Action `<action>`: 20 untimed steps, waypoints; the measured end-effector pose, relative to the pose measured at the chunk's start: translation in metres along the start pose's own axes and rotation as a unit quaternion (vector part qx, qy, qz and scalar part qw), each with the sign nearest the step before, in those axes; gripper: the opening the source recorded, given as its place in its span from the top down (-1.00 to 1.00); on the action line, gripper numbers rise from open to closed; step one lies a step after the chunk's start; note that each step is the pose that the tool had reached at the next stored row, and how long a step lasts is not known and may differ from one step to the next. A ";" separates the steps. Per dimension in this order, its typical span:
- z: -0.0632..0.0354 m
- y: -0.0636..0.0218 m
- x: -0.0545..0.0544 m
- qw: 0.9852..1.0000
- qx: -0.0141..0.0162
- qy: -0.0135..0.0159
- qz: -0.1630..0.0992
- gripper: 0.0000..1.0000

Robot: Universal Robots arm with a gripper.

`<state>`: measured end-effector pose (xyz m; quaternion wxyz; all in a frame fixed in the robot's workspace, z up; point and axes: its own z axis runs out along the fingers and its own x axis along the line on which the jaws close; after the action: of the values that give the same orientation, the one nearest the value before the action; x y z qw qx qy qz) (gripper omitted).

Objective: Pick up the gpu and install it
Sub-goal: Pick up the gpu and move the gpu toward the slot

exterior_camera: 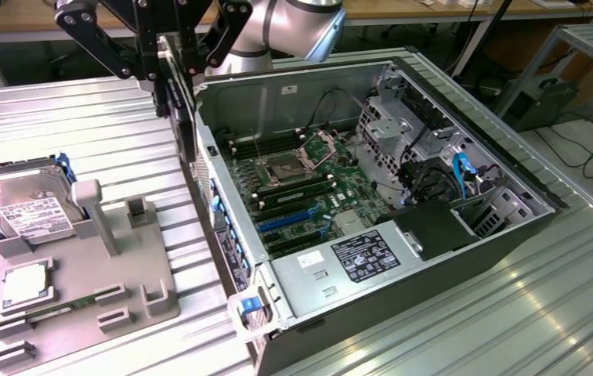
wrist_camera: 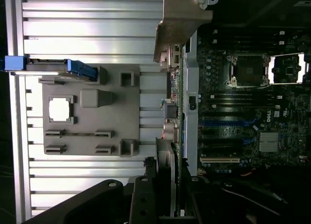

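Hard drive (exterior_camera: 24,207), CPU (exterior_camera: 27,286) and memory stick (exterior_camera: 66,304) sit in a grey holder (exterior_camera: 145,309) on the bench (exterior_camera: 87,125) at the exterior view's left. Right of the holder, toward the far side, the jaws are clenched on the gpu (exterior_camera: 183,117), which hangs on edge in the air just above the left wall of the open case (exterior_camera: 401,313). Farther right, the motherboard (exterior_camera: 307,192) lies exposed inside the case.
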<state>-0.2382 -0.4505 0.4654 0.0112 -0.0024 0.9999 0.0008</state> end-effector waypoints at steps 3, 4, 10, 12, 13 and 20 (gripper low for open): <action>0.0001 0.0000 -0.003 1.000 0.000 0.000 0.000 0.44; 0.0001 0.0000 -0.003 1.000 0.000 0.000 0.000 0.44; 0.0002 0.0000 -0.009 1.000 0.000 0.000 0.000 0.44; 0.0002 0.0000 -0.010 1.000 0.000 0.000 0.000 0.44; 0.0002 0.0000 -0.012 1.000 0.000 0.000 0.000 0.44; 0.0004 -0.0001 -0.018 1.000 0.000 0.000 0.000 0.44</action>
<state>-0.2202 -0.4505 0.4654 0.0112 -0.0024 0.9999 0.0008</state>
